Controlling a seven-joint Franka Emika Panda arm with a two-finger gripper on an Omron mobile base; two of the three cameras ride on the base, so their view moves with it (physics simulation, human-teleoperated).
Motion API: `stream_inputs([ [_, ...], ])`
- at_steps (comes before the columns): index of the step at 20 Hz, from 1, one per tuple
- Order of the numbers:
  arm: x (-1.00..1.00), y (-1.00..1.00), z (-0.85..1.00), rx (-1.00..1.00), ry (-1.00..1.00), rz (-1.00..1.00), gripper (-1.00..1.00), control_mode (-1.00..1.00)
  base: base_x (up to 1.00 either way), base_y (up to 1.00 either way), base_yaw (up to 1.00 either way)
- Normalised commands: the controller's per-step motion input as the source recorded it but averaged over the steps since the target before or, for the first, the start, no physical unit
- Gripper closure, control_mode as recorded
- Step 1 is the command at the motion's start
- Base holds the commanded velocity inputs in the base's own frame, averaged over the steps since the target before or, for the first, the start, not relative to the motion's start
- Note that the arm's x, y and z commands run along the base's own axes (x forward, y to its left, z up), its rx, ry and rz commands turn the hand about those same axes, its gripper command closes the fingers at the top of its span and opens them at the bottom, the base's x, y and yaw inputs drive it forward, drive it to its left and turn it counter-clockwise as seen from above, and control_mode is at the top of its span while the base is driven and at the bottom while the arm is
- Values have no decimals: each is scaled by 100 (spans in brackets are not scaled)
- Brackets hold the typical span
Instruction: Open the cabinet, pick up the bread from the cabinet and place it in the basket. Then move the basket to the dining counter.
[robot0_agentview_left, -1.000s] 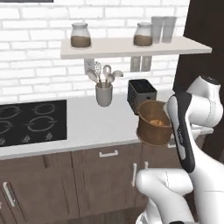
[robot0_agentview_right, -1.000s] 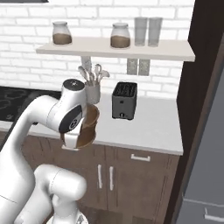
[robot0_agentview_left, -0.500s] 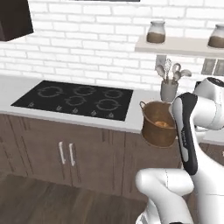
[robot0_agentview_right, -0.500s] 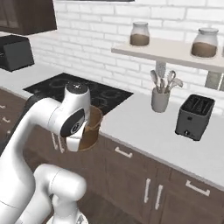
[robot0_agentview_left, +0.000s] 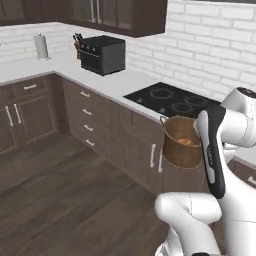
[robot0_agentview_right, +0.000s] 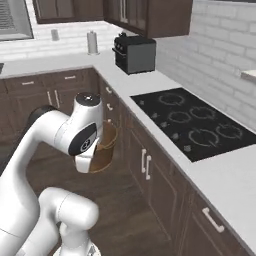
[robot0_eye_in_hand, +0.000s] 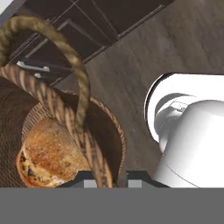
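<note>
The gripper (robot0_eye_in_hand: 106, 180) sits at the basket's rim, its two dark tips rising on either side of the woven wall, so the jaws appear pinched on the rim itself, just below one loop handle (robot0_eye_in_hand: 65, 65) that arches up and away from them. The basket (robot0_agentview_left: 182, 142) hangs from that grip in the air, clear of any surface, in front of the dark lower cabinets. Just beyond the jaws and down inside the basket lies the bread (robot0_eye_in_hand: 50, 153), a golden-brown bun resting on the woven bottom; in the left base view it shows as a small orange patch (robot0_agentview_left: 186, 142) under the rim.

By the look of it, the bread is already in the basket and the step in hand is the carry to the dining counter. None of the frames show a long white tabletop, so the destination cannot yet be placed relative to the jaws.

Farther out from the jaws stand the pale worktop with the black hob (robot0_agentview_right: 192, 122), then the dark toaster oven (robot0_agentview_left: 103, 54) in the corner, and a paper towel roll (robot0_agentview_left: 41, 46) beyond it.

The next move calls for keeping the basket level and the pinch firm while the base drives, since a one-sided rim grip could let the basket swing or tip.
</note>
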Motion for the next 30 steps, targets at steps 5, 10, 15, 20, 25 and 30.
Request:
stream_inputs([
  [5, 0, 0, 0, 0, 0, 0, 100, 100, -2, 11, 89],
  [10, 0, 0, 0, 0, 0, 0, 100, 100, -16, 0, 85],
  [15, 0, 0, 0, 0, 0, 0, 100, 100, -5, -7, 68],
  [20, 0, 0, 0, 0, 0, 0, 100, 100, 0, -8, 63],
  [25, 0, 0, 0, 0, 0, 0, 100, 100, 15, 0, 59],
  [30, 0, 0, 0, 0, 0, 0, 100, 100, 24, -6, 65],
])
